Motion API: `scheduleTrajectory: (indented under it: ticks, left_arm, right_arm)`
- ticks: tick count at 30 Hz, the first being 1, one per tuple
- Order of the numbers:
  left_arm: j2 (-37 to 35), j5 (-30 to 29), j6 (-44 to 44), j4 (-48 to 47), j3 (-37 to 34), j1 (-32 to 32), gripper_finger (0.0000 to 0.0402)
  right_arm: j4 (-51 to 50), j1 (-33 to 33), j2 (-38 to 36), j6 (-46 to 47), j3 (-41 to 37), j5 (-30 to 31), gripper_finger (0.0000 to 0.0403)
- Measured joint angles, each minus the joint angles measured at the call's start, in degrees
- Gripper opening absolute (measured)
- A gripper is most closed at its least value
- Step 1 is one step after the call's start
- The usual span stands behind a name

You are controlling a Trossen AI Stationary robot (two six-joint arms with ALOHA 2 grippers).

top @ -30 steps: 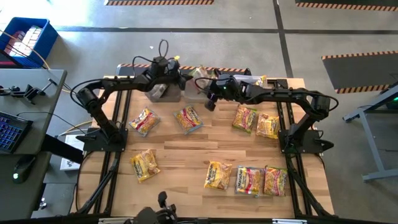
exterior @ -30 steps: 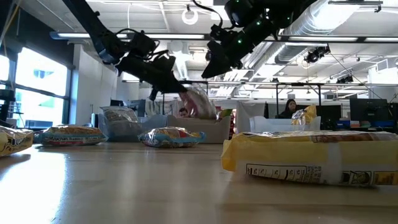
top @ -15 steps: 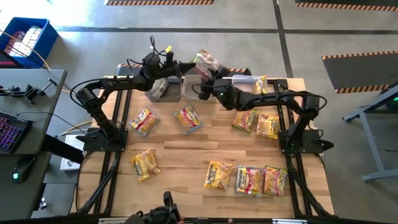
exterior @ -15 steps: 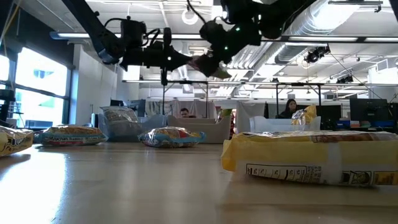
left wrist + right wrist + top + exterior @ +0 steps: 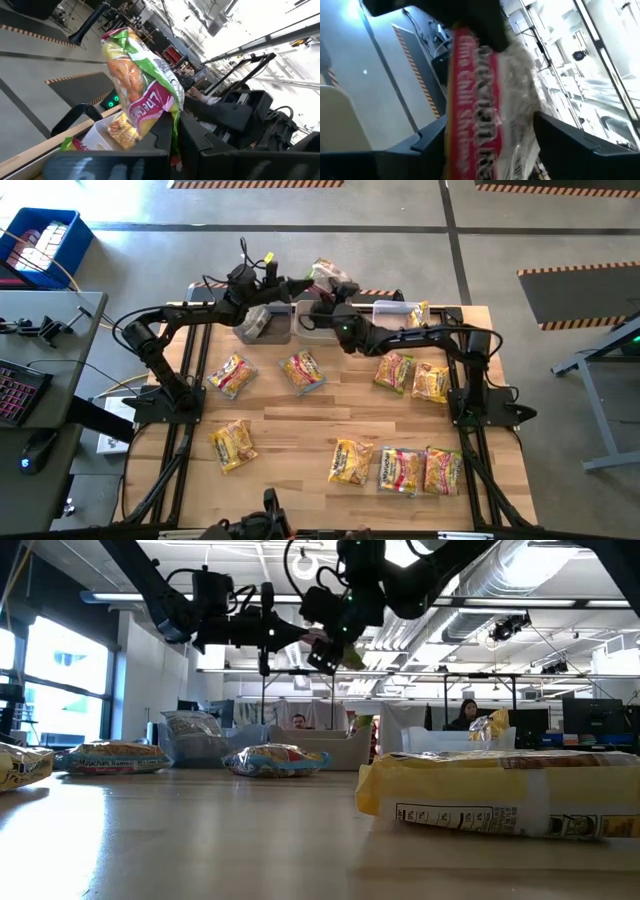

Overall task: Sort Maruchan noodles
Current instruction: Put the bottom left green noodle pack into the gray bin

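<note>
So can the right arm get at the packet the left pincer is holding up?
Probably yes: the packet hangs in the air from the shut left pincer, and the open right pincer sits right at it, with nothing between.

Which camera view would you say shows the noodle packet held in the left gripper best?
The left wrist view: the noodle packet stands large in it, green-and-pink print clear. The high view shows it small, the low view mostly hidden behind the right gripper, the right wrist view close but blurred.
</note>
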Motion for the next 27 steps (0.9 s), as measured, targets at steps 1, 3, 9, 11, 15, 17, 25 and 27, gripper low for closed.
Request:
scheduleTrajectory:
  ticks: [1,3,9,11,15,17,25,27]
  left_arm:
    - [0.01,0.16,0.00,-0.14,0.00,0.19,0.0000]
    - [0.00,0.39,0.00,-0.31,0.00,0.44,0.0000]
    - [-0.01,1.00,0.39,-0.44,0.00,1.17,0.0000]
    - [-0.01,2.07,0.39,-0.49,0.00,1.39,0.0000]
    - [-0.01,3.31,0.44,-0.93,0.00,1.50,0.0005]
    - [0.01,3.35,0.48,-0.99,0.00,1.60,0.0009]
    - [0.01,8.28,5.30,-0.49,0.00,3.75,0.0047]
    - [0.01,9.62,6.95,-0.49,0.00,4.88,0.0063]
  right_arm:
    - [-0.56,0.00,0.03,0.40,0.73,0.15,0.0250]
    - [-1.85,0.00,0.04,1.83,1.88,0.55,0.0237]
    - [-8.42,0.04,0.11,6.18,5.46,0.09,0.0171]
    - [-11.76,-0.04,0.11,8.08,6.40,-0.23,0.0145]
    - [-17.76,-0.22,0.11,12.91,7.97,-1.66,0.0093]
    - [-19.19,-0.24,0.07,14.81,8.32,-2.68,0.0069]
    - [-19.61,-0.21,0.07,15.24,8.32,-3.54,0.0021]
    - [-19.71,-0.26,0.07,15.27,8.32,-3.53,0.0021]
